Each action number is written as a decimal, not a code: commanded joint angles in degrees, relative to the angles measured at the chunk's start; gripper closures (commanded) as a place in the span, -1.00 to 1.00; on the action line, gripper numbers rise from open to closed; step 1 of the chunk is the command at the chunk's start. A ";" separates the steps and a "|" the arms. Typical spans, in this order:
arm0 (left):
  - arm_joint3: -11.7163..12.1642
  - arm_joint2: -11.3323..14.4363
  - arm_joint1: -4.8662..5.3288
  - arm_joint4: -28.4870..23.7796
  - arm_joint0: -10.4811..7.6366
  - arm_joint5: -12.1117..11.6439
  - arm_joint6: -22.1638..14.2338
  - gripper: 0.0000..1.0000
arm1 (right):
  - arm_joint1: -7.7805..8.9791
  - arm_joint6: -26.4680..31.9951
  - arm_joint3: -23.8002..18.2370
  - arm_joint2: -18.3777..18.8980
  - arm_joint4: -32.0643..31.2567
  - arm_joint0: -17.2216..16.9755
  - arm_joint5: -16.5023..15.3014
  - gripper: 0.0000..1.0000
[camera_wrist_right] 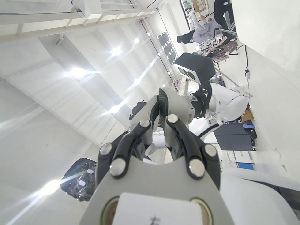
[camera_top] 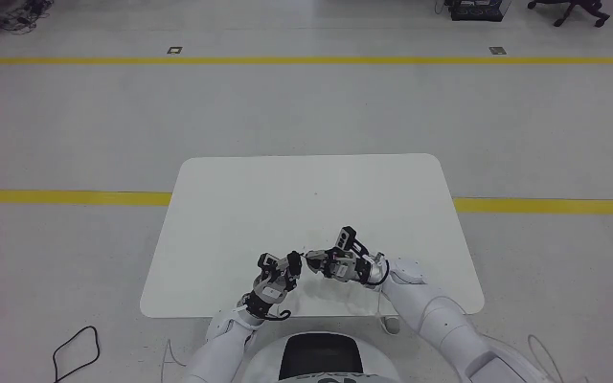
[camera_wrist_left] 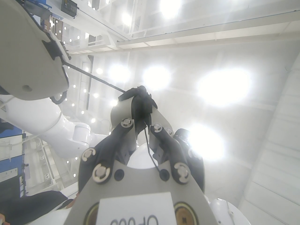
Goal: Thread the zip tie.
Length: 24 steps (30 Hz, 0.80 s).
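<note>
Left wrist view: zip tie (camera_wrist_left: 93, 76) held on a slant.
It runs from left tool (camera_wrist_left: 140, 99), clamped on it mid-frame, to right tool (camera_wrist_left: 61, 58) pinching it upper left.

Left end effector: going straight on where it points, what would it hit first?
Probably nothing near: beyond the zip tie it holds lies the distant ceiling; the right end effector sits aside.

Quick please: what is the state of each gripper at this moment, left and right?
Left gripper: closed, holding one end of the zip tie.
Right gripper: closed, holding the other end of the zip tie.
</note>
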 commanded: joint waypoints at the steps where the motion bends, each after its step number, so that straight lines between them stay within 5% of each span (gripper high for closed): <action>1: 0.00 0.00 0.00 0.00 0.00 0.00 0.00 1.00 | 0.00 -0.10 0.14 0.22 0.19 -0.08 0.03 1.00; 2: 0.00 0.00 0.00 0.00 0.00 0.00 0.00 1.00 | -0.01 -0.56 0.22 0.66 1.06 -0.30 -0.15 0.46; 3: 0.00 0.00 0.00 0.00 0.00 0.00 0.00 1.00 | -0.01 -0.96 0.33 0.97 1.63 -0.43 0.00 -1.00; 11: 0.00 0.00 0.00 0.00 0.00 0.00 0.00 1.00 | 1.34 -1.21 0.30 5.54 2.93 -1.44 -3.79 -1.00; 15: 0.00 0.00 0.00 0.00 0.00 0.00 0.00 1.00 | 3.07 -0.53 -3.82 9.61 1.59 -3.55 -7.49 -1.00; 24: -1.46 0.96 0.00 -0.02 0.28 1.54 1.66 1.00 | 3.17 -3.76 -5.04 9.73 -0.38 -3.98 -9.41 -1.00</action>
